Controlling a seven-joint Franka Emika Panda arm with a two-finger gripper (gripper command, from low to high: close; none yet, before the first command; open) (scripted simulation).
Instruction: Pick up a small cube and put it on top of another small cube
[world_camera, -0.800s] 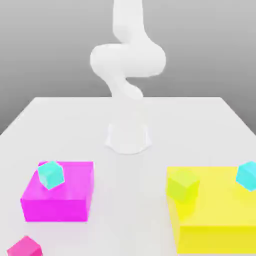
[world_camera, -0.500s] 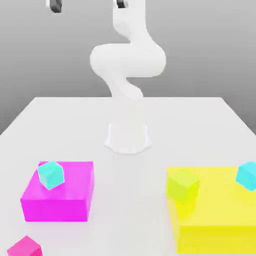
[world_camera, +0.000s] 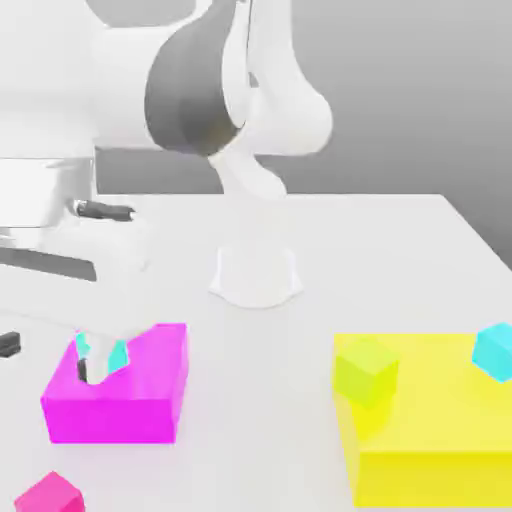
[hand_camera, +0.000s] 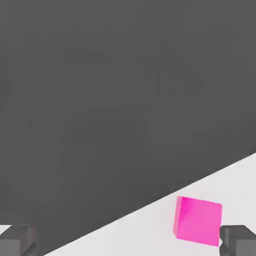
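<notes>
In the exterior view, the arm (world_camera: 190, 90) reaches in from the left, and one small cyan cube (world_camera: 100, 350) sits on top of the big magenta block (world_camera: 130, 395), partly hidden behind the hand. The second small cyan cube (world_camera: 493, 352) rests on the big yellow block (world_camera: 440, 440) at the exterior view's right, well apart from the yellow-green cube (world_camera: 366, 371) on the same block. The gripper (hand_camera: 127, 240) fingers stand wide apart and hold nothing, with a small magenta cube (hand_camera: 197, 220) on the white table (hand_camera: 150, 235) near one fingertip (hand_camera: 237, 240).
</notes>
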